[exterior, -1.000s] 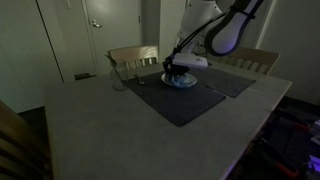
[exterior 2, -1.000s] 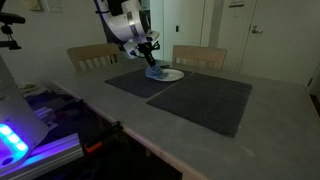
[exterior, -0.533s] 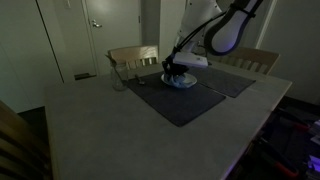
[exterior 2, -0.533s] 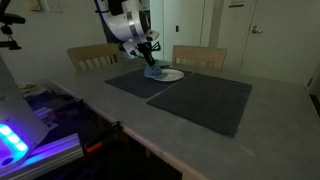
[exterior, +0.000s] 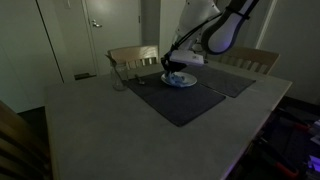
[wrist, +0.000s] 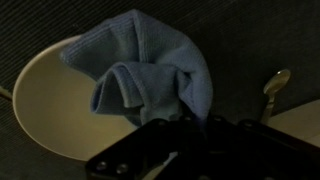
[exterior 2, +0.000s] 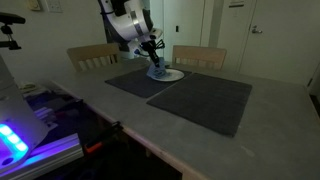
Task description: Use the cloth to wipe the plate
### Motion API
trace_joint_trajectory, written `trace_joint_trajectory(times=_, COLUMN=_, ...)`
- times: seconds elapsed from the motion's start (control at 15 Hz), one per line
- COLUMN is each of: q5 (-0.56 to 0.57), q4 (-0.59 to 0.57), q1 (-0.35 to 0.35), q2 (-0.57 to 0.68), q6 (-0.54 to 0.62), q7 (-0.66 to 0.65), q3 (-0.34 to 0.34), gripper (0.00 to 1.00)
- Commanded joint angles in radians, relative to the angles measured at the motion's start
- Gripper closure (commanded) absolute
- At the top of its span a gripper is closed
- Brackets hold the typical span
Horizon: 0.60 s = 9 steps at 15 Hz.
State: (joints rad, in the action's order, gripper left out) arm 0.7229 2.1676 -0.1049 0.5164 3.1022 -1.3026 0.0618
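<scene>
Gripper point(wrist: 188, 128) grips bunched blue cloth point(wrist: 150, 65), so press lightly & sweep it in 1 smooth arc over the plate point(wrist: 45, 105) just ahead, w/o dragging the plate.

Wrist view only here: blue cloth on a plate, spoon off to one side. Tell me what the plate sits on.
Observer: The plate, with the blue cloth bunched under the tool, sits on a dark placemat.
Operator: Name what lies next to that mat.
Observer: A second dark placemat lies right beside it on the table.
Operator: List anything breakable nearby.
Observer: In an exterior view, what looks like a clear glass stands off the mats, in front of a wooden chair.
</scene>
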Motion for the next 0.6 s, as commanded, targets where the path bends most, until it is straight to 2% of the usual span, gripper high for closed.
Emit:
trace_joint_trajectory(times=0.0, q5=0.004, q4=-0.068, q1=-0.039, q2=0.087, q6=0.056, q7=-0.042, q3=0.054, gripper=0.98)
trace_joint_trajectory(times=0.2, q5=-0.021, q4=-0.1, q1=-0.046, q2=0.16, q6=0.047, q7=-0.077, q3=0.067, gripper=0.98)
trace_joint_trajectory(times=0.53, q5=-0.018, q4=-0.139, q1=-0.095, q2=0.208, q6=0.083, q7=-0.173, q3=0.147, gripper=0.98)
